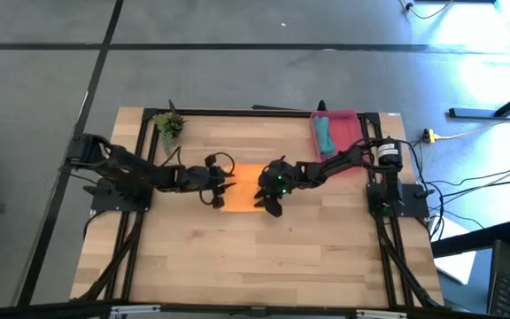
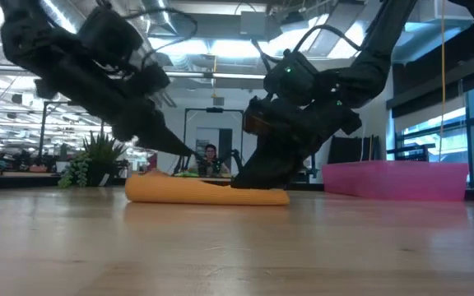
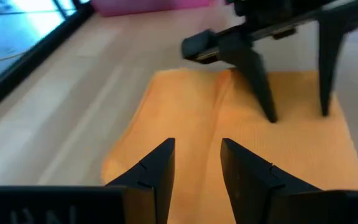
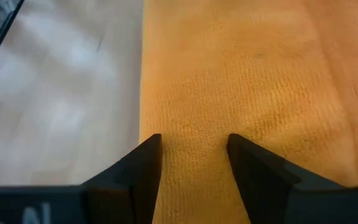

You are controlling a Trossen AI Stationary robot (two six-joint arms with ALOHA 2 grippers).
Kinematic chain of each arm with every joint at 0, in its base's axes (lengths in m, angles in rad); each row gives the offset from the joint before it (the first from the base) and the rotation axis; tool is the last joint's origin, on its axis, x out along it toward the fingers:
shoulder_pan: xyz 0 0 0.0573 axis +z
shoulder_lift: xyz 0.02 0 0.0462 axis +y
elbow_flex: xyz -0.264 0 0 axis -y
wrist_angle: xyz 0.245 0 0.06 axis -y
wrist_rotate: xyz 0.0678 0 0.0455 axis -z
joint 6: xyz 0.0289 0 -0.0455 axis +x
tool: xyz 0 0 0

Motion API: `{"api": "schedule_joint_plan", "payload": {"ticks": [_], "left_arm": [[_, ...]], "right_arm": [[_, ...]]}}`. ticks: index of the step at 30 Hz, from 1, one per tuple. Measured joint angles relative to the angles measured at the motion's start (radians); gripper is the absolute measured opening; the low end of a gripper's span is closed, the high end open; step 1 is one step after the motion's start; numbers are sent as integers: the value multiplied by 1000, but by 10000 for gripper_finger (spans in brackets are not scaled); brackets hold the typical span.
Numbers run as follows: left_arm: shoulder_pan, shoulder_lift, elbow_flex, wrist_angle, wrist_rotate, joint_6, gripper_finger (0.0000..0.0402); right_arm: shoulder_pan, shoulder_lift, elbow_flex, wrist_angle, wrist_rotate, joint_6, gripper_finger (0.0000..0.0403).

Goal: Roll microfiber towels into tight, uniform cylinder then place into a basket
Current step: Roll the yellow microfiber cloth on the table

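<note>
The orange towel [image 1: 243, 188] lies flat at the middle of the table, with a soft ridge [image 3: 219, 102] running along it. My left gripper [image 3: 196, 150] hangs open just above its left end [image 2: 189, 156] and touches nothing. My right gripper [image 4: 192, 142] is open at the towel's right end [image 1: 266, 197], its fingers down on the cloth. The teal towel [image 1: 324, 135] lies rolled up inside the pink basket [image 1: 351, 120] at the far right. My right gripper's two spread fingertips [image 3: 270, 112] stand on the orange towel's upper face near its right end [image 4: 194, 118], close to one edge [image 4: 143, 106]. They slant down from the table's right. Nothing is pinched between them, and the towel lies on the table.
A small green plant [image 1: 168, 124] stands at the far left corner. The basket's long wall [image 2: 397, 181] rises at the right. Bare wood stretches along the table's near half [image 1: 255, 257]. A person sits in the room beyond the far edge [image 2: 211, 156].
</note>
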State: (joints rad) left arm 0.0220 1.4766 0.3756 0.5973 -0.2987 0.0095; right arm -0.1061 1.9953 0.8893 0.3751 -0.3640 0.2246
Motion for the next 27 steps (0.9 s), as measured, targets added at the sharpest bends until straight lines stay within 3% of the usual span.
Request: {"api": "schedule_joint_plan", "payload": {"ticks": [8, 14, 20, 27], "left_arm": [[-177, -127, 0, -163, 6, -88, 121], [-309, -144, 0, -208, -11, -170, 121], [-408, -144, 0, -205, -88, -247, 121], [-477, -144, 0, -209, -160, -288, 121]], "right_arm": [[36, -18, -5, 8, 8, -60, 189], [40, -108, -6, -60, 47, -128, 189], [119, -208, -5, -171, 186, -273, 189], [263, -222, -5, -200, 386, -404, 189]]}}
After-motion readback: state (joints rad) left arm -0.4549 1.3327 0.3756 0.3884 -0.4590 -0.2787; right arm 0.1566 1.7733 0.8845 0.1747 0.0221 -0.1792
